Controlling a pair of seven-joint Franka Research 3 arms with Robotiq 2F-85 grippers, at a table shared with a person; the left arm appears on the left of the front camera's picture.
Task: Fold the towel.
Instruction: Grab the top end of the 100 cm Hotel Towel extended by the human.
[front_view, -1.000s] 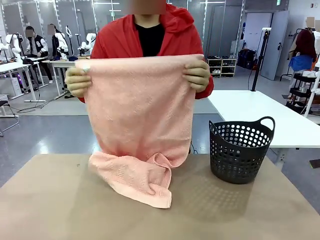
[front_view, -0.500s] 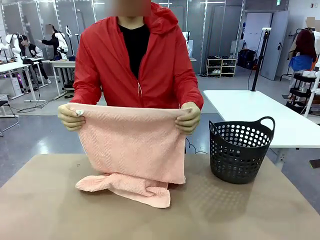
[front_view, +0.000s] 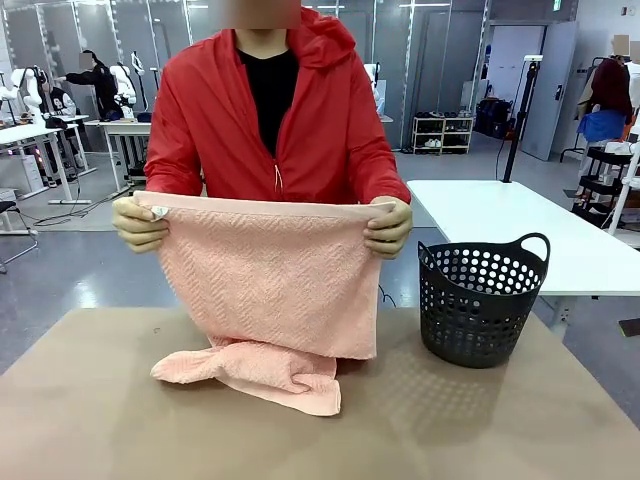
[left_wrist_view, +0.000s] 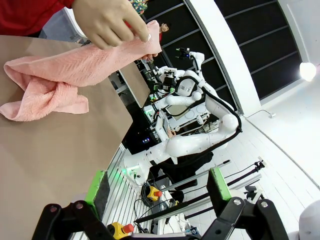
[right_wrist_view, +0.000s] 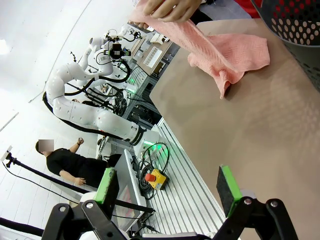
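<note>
Salmon-pink herringbone terry towel (front_view: 268, 280) hangs from the person's hands (front_view: 138, 222) by its top corners, lower end bunched on the brown tabletop (front_view: 500, 420), likely squared for folding; left gripper (left_wrist_view: 157, 184) and right gripper (right_wrist_view: 169, 184) gape empty.

Bright, even overhead light reaches the whole front view; the basket (front_view: 483, 300) throws a soft dotted shadow leftward on the counter (front_view: 100, 420). Both wrist views bow strongly at their edges, pale areas overexposed.

Grey floor (front_view: 70, 275), white table (front_view: 500, 215) behind
</note>
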